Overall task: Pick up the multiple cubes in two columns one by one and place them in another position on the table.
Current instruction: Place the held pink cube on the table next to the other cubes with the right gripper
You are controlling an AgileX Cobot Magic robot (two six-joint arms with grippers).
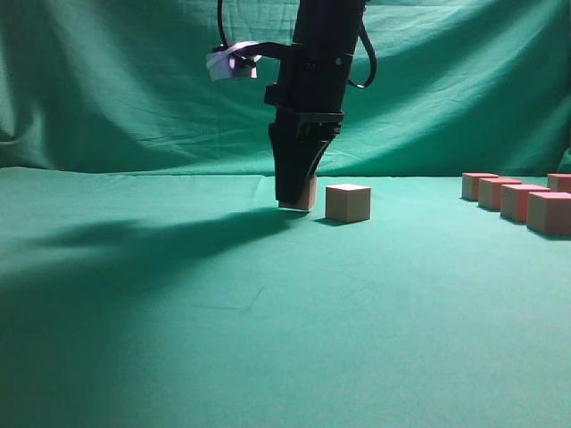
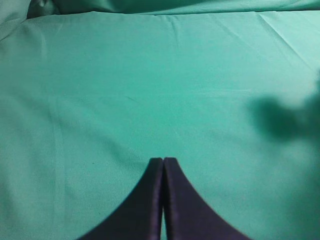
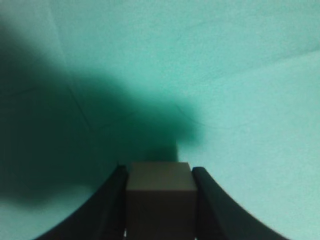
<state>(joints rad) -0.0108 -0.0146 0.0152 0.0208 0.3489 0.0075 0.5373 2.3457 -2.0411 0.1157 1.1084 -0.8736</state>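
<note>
My right gripper (image 1: 297, 192) points straight down at the middle of the table (image 1: 268, 312), shut on a cube (image 1: 306, 193). That cube sits right at the cloth; I cannot tell whether it touches. The right wrist view shows the same cube (image 3: 160, 195) pinched between both dark fingers (image 3: 114, 200) of the gripper (image 3: 159, 170). A loose cube (image 1: 348, 202) stands just to its right. Several more cubes (image 1: 524, 201) line up at the far right, with another (image 1: 559, 182) behind them. My left gripper (image 2: 163, 160) is shut and empty over bare cloth.
Green cloth covers the table (image 2: 150, 75) and rises as a draped backdrop (image 1: 134, 89) behind it. The right arm throws a broad shadow (image 1: 134, 241) to the left.
</note>
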